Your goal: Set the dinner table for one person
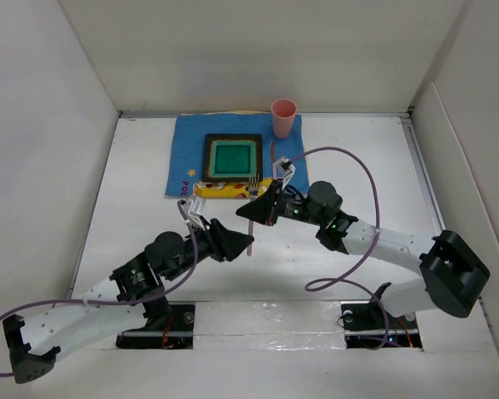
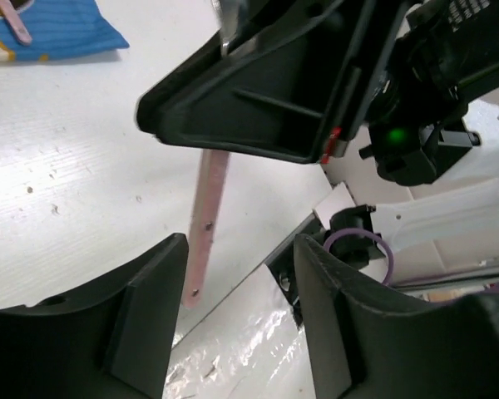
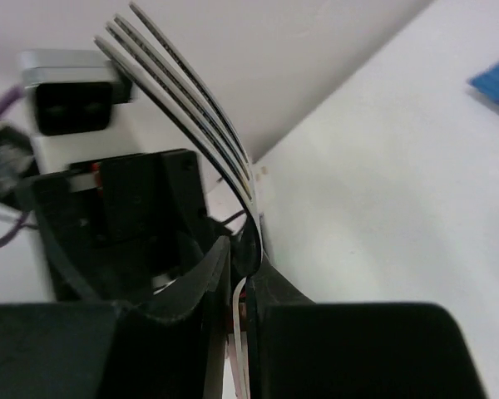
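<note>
Under fork [image 3: 179,96] in right claw [image 1: 253,211], table [image 1: 374,174]

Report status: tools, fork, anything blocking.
Right tool shut on fork near tines. Left tool open at its handle. Fork over table by mat. Nothing else in the way.

Plain white wall panels [image 1: 258,50] stand at the back and on 2 sides, evenly lit.

The overhead camera is looking down from behind both arm bases, taking in the whole white desk [image 1: 141,208]. The left wrist camera is peering closely past the left tool [image 2: 241,253] across the desk. The right wrist camera is sitting tight against the fork [image 3: 183,100], which all three views are sharing.
</note>
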### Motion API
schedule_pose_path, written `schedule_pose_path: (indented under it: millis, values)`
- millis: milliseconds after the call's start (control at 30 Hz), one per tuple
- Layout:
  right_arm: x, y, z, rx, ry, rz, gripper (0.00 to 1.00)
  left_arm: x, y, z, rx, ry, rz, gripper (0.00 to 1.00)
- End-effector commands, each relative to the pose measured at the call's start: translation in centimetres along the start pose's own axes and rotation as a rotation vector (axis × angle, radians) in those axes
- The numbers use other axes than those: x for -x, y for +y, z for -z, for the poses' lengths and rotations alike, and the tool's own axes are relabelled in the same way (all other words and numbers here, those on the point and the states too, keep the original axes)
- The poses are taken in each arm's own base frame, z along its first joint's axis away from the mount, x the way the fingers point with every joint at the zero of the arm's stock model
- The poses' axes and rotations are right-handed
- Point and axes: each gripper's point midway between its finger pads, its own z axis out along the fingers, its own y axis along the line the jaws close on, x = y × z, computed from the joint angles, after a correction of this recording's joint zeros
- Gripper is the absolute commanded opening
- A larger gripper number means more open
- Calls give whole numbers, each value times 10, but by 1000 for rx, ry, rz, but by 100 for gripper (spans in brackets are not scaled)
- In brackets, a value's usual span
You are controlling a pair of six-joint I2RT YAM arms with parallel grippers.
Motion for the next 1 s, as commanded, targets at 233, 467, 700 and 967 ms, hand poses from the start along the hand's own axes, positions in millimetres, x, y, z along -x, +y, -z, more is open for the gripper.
schedule_pose_path:
  millis: [233, 467, 700, 967]
  values:
    - [36, -35, -13, -251, -133, -81, 0, 16, 25, -13, 189, -35, -118, 52]
    - [38, -35, -24, -243, -129, -149, 0, 14, 37, -29, 256, -32, -180, 49]
    - [30, -41, -25, -228, -113, -206, 0, 17, 48, -37, 330, -40, -207, 25]
    - [20, -53, -21, -221, -86, -276, 0, 11, 72, -46, 468, 0, -254, 6]
